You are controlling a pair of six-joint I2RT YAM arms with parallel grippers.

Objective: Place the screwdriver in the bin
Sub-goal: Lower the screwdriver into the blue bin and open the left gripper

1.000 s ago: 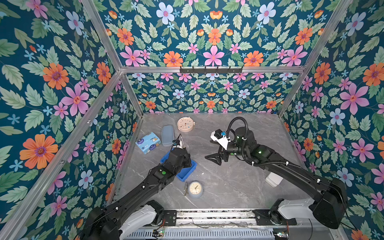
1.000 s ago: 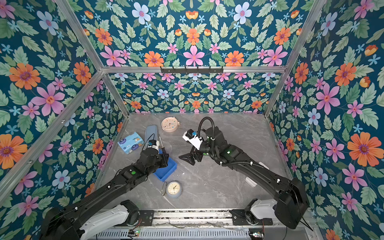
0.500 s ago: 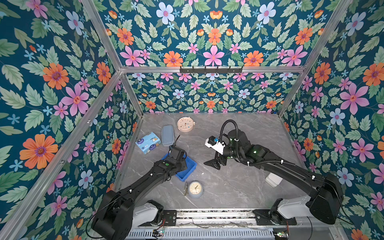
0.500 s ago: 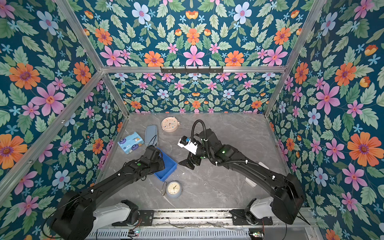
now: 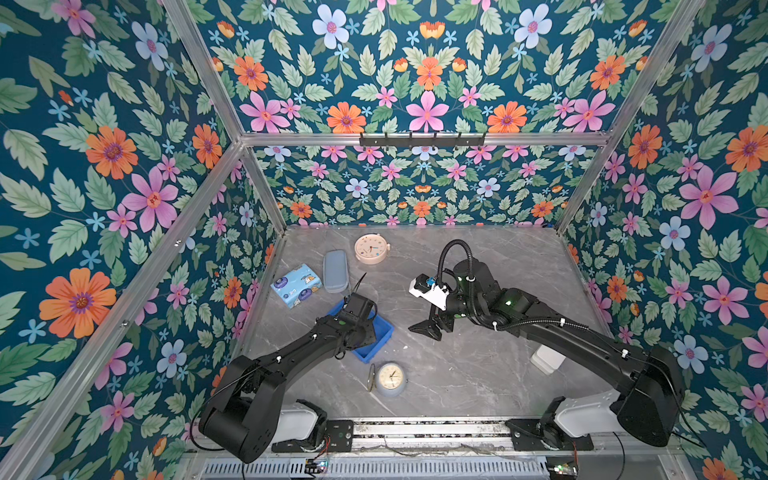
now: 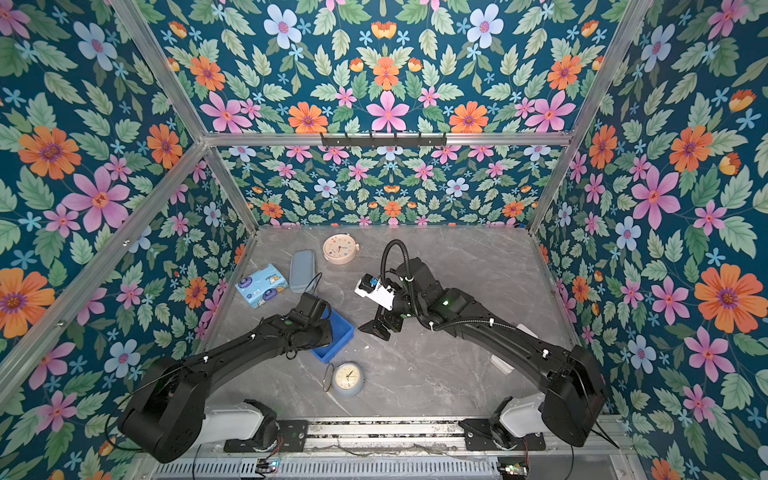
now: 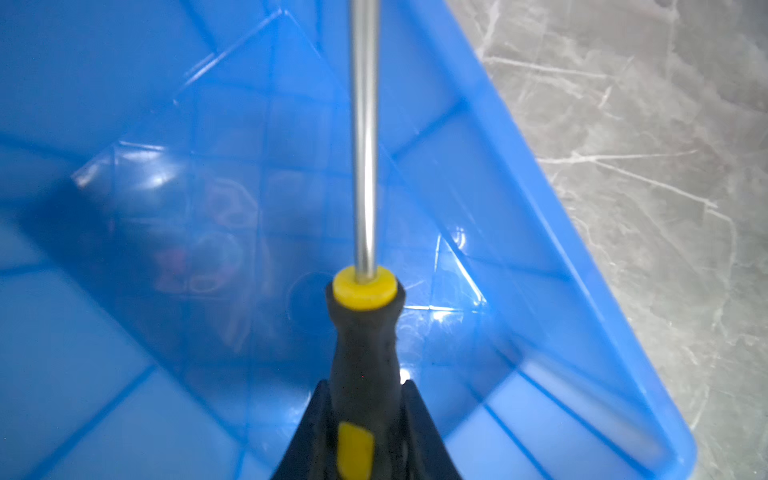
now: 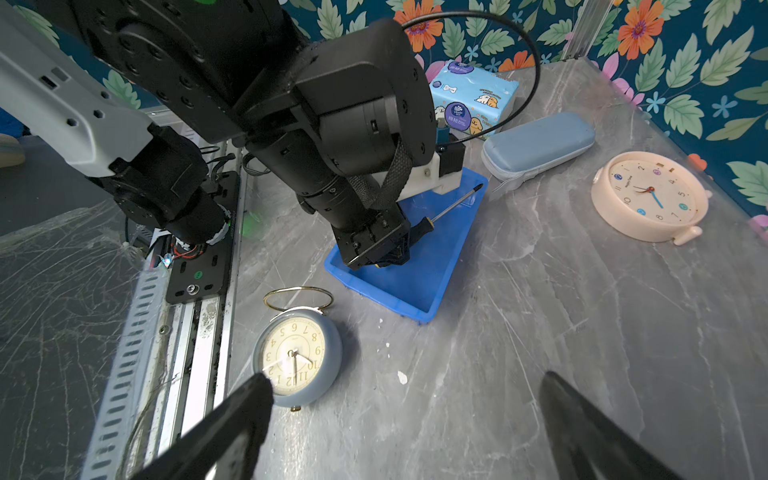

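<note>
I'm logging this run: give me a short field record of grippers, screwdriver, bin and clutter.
left gripper: shut on the screwdriver handle
right gripper: open, empty, above the table
screwdriver: held low over the bin, not yet released
bin: on the table, under the left gripper
clutter: cream clock, blue clock, tissue pack, case, all outside the bin

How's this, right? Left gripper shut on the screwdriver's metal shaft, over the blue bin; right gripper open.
One error. The left gripper is shut on the screwdriver by its black-and-yellow handle, not the shaft; the left wrist view shows the shaft projecting free beyond the jaws. The rest holds: over the bin, right gripper open.
</note>
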